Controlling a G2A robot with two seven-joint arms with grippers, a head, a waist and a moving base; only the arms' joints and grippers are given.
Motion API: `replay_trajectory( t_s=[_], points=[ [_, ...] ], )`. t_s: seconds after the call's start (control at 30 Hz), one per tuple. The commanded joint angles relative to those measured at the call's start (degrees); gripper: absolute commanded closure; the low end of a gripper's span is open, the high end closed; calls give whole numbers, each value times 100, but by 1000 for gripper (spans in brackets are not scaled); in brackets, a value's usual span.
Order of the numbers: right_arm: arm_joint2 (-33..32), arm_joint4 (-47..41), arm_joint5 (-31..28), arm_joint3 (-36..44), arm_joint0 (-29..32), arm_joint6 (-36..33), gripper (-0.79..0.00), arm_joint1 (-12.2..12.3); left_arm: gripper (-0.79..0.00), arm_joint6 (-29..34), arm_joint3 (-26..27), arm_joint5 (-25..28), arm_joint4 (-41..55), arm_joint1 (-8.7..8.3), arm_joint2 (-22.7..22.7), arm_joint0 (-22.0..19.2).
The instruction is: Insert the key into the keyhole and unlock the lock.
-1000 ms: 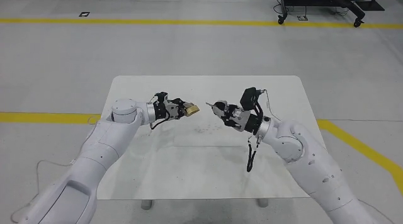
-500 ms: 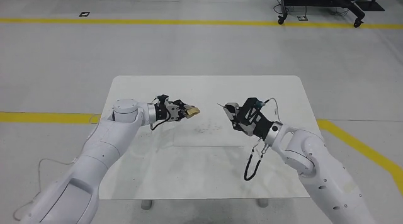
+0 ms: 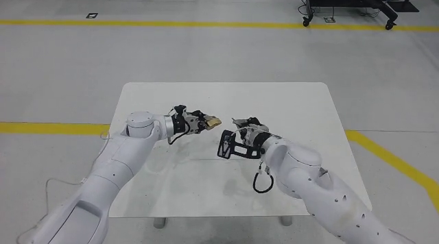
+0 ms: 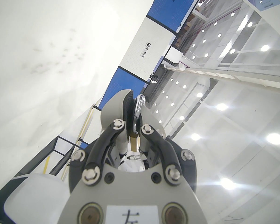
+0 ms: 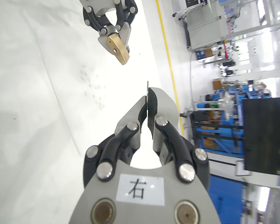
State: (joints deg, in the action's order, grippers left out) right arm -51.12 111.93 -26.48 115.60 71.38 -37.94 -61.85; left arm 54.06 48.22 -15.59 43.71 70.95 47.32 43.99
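Between the closed fingers of the right end effector (image 5: pixel 149 95) sits the key (image 5: pixel 147 86), pinched by its head. Its thin blade shows edge-on and runs straight out past the fingertips, along the line of the fingers. Ahead of that tip, across an open gap, the left end effector (image 5: pixel 116 45) is clamped on the brass lock (image 5: pixel 121 53), both held above the desk (image 3: pixel 288 100) near its middle. The lock's bottom face is turned toward the key, so the keyhole (image 5: pixel 116 50) is in plain sight. The hole does not lie on the blade's line, though. It sits a little off to one side, and the lock body slants across that line instead of squarely facing it.

From above, the two end effectors point at each other, with the lock toward the robot's left of the key. My judgement is that insertion is not yet begun. The coming move depends on bringing the blade's axis onto the keyhole and matching its roll to the slot before closing the gap.
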Motion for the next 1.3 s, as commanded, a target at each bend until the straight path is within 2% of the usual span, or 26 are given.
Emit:
replay_trajectory(
  t_s=[0.0, 0.17, 0.3, 0.57, 0.77, 0.87, 0.93, 1.1, 1.27],
  points=[
    [179, 329, -50, -10, -53, 113, 0, -27, 0, -38, 39, 14, 4, 3, 30, 32],
    [539, 839, -528, -145, -264, 91, 0, -95, 0, -43, 40, -207, 27, 26, 53, 22],
    [933, 1405, -737, -223, -475, -181, 0, -195, 0, -74, 30, -112, 2, 40, 95, 17],
    [1481, 2647, -390, -385, -483, -377, 0, -339, 0, 5, 154, 204, 106, 48, 254, 134],
    [1721, 3351, -77, -335, -386, -638, 0, -452, 0, 64, 290, 676, 172, 39, 429, 252],
    [1961, 4322, 30, -429, -262, -1551, 0, -534, 0, 141, 349, 831, 282, 28, 549, 318],
    [2219, 4679, 40, -471, -232, -1789, 0, -635, 0, 180, 400, 950, 290, 20, 608, 358],
    [2314, 4656, 111, -525, -260, -1770, 0, -833, 0, 244, 486, 1043, 272, 12, 693, 437],
    [2314, 4656, 111, -525, -260, -1770, 0, -833, 0, 249, 502, 1038, 287, 10, 735, 460]
  ],
)
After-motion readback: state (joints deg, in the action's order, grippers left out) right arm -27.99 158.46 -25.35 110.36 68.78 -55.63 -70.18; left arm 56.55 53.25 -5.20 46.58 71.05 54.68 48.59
